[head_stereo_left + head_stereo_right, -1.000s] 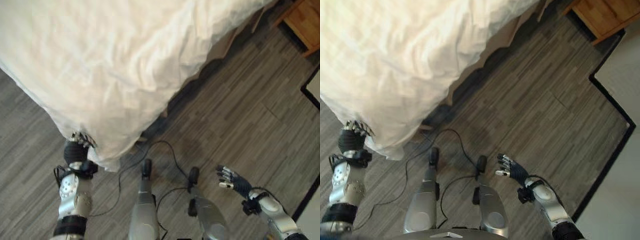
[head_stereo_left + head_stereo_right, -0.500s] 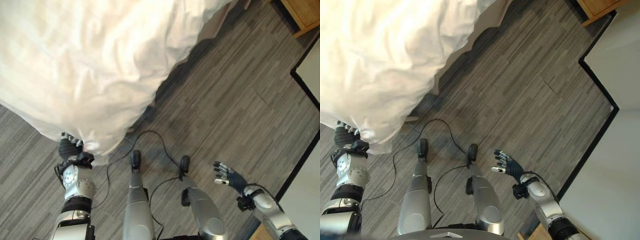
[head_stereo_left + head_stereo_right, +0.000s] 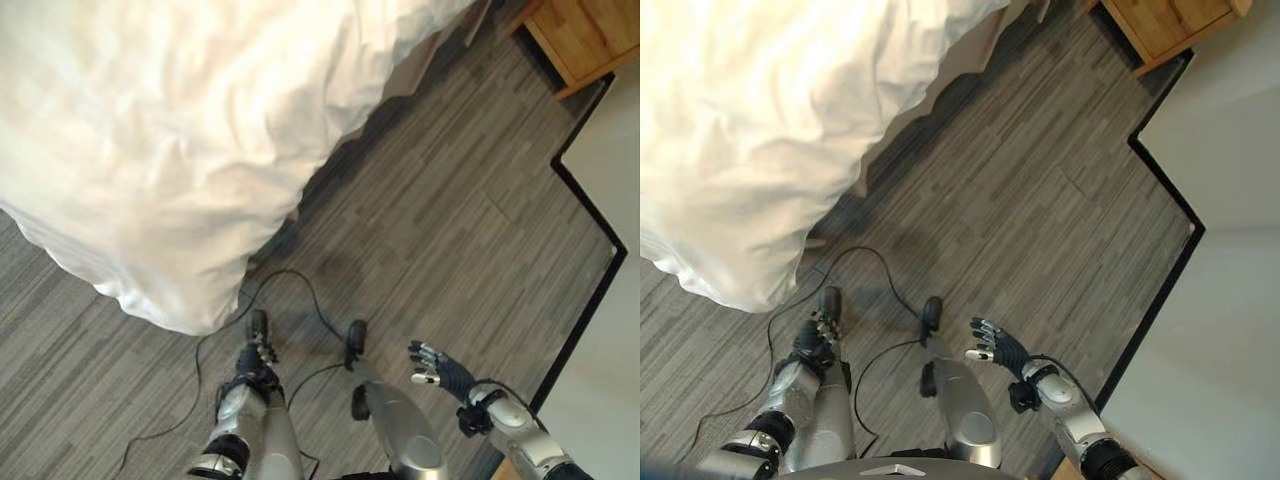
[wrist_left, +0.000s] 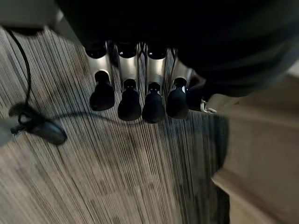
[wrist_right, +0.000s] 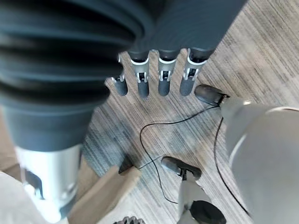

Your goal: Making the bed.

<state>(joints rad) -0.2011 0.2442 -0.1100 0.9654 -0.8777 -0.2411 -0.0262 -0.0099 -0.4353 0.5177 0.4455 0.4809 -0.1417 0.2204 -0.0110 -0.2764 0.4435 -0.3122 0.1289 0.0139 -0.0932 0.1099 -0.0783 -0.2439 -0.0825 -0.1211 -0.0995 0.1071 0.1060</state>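
A rumpled white duvet (image 3: 180, 150) covers the bed, and its corner (image 3: 185, 310) hangs down almost to the grey floor. My left hand (image 3: 256, 362) is low over the floor, to the right of that corner and apart from it. In the left wrist view its fingers (image 4: 130, 100) hang fairly straight over the floorboards and hold nothing. My right hand (image 3: 435, 368) hovers over the floor at the lower right, well away from the bed. Its fingers (image 5: 163, 79) are relaxed, with nothing in them.
The tan bed base (image 3: 940, 90) shows under the duvet's right edge. A wooden nightstand (image 3: 590, 35) stands at the top right. A pale wall with a black skirting (image 3: 590, 300) runs down the right side. Grey plank floor (image 3: 450, 220) lies between bed and wall.
My left hand has let go of the duvet corner and dropped away from it to the right. The camera has shifted. My right hand has stayed open in about the same place.
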